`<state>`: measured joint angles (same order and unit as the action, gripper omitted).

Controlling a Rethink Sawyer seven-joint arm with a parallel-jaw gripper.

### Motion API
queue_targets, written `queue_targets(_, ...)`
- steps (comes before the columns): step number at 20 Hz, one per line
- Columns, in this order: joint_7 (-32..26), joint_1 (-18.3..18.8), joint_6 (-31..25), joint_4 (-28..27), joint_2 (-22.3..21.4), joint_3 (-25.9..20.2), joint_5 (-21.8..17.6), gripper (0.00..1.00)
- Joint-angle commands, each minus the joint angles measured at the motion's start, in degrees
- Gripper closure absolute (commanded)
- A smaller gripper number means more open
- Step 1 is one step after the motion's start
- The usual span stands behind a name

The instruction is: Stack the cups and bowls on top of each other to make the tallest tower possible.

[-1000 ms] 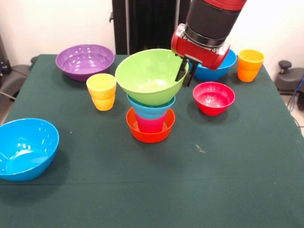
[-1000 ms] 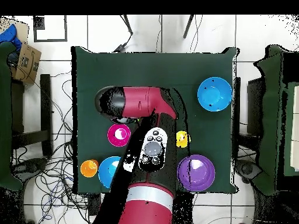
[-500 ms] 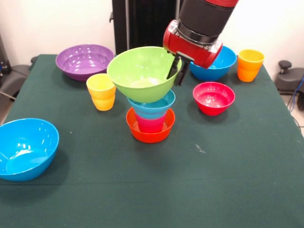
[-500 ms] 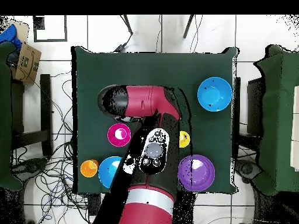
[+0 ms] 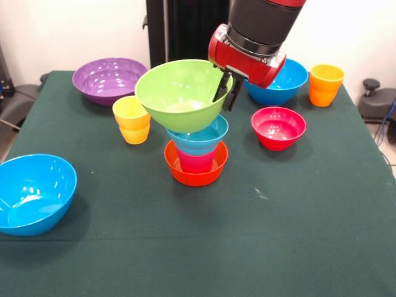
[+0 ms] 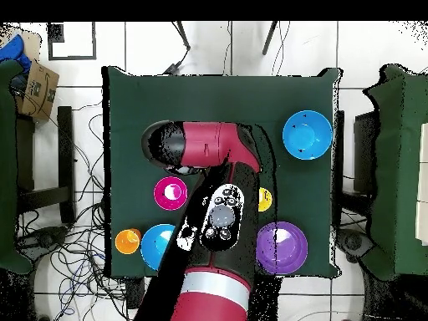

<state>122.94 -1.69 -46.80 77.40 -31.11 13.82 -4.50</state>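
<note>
On the dark green cloth-covered table (image 5: 297,235), the glossy plastic pieces lie spread around a partly built stack. In the front view a large purple bowl (image 5: 110,80) stands at the far left corner, with a yellow stepped cup (image 5: 132,119) just in front of it and close beside the stack. A large blue bowl (image 5: 32,193) sits alone at the near left edge, well apart from everything else. To the right of the stack stands a small red bowl (image 5: 278,127); behind it a second large blue bowl (image 5: 279,82) is partly hidden by the red and black arm (image 5: 258,28), and an orange stepped cup (image 5: 325,85) stands near the far right corner. All these loose bowls and cups look empty.

The tower (image 5: 195,158) stands near the table's middle: a medium orange bowl (image 5: 195,170) as base, a red-pink cup (image 5: 196,163) inside it, and a light blue bowl (image 5: 199,140) resting on that cup. The large lime green bowl (image 5: 182,94) is tilted above the light blue one, its underside touching or just over that rim. The gripper (image 5: 224,93) pinches the green bowl's right-hand rim, one finger inside and one outside.

From overhead the arm (image 6: 209,209) covers the tower entirely.
</note>
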Motion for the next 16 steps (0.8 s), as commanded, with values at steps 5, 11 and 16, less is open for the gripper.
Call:
queue_targets(5,8.1,-1.0,-1.1,-2.1,1.9,-3.1,1.6,1.0)
queue_targets(11,8.4,-1.2,-0.4,-2.0,2.2,-2.8,1.6,1.0)
queue_targets(16,8.0,-1.0,-0.2,-1.8,2.2,-3.1,1.8,1.0)
